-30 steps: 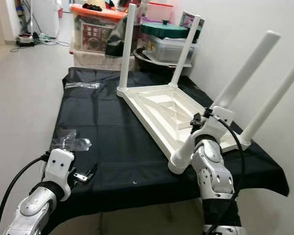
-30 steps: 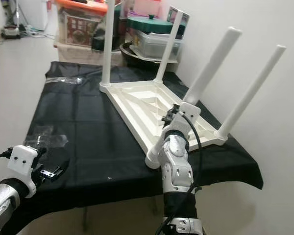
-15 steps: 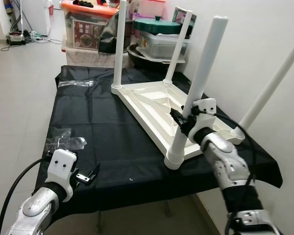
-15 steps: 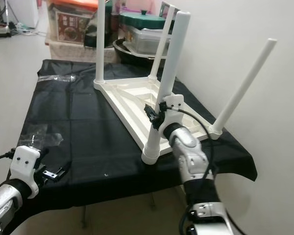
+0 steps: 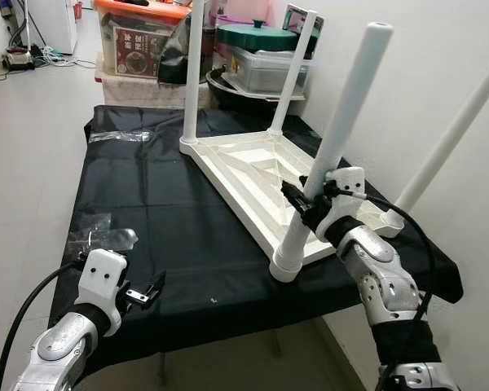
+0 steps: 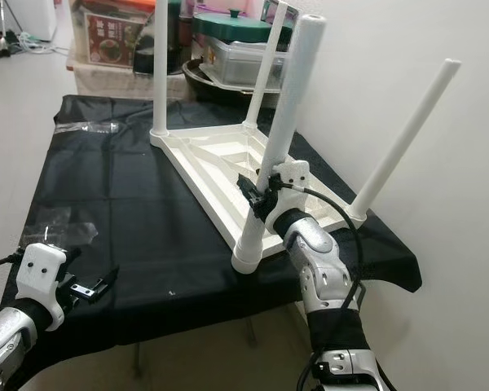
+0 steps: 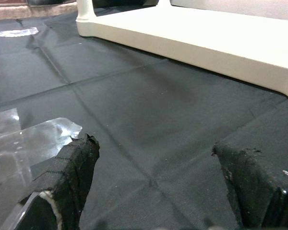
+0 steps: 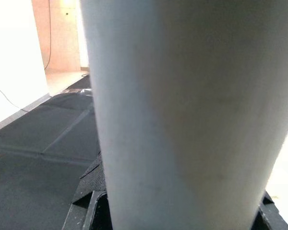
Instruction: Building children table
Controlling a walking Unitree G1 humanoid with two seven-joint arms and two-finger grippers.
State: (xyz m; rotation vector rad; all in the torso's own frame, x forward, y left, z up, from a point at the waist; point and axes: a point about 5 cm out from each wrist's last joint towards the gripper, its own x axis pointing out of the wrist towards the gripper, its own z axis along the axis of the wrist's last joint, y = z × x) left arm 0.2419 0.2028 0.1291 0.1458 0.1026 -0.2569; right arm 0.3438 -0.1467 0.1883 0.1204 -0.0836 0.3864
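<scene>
Child's table [image 5: 253, 175], white plastic, upturned on black cloth [image 5: 163, 220], four legs up; judged light, stiff, smooth. Right claw [image 5: 306, 199] clenched round near leg [image 5: 334, 155] low down, a sound hold. Left claw [image 5: 143, 292] released, near left over cloth

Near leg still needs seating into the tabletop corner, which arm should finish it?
Right. The right gripper is already clamped around the near leg, just above its socket in the upturned tabletop. The left gripper hangs open over the black cloth, apart from the table parts.
</scene>
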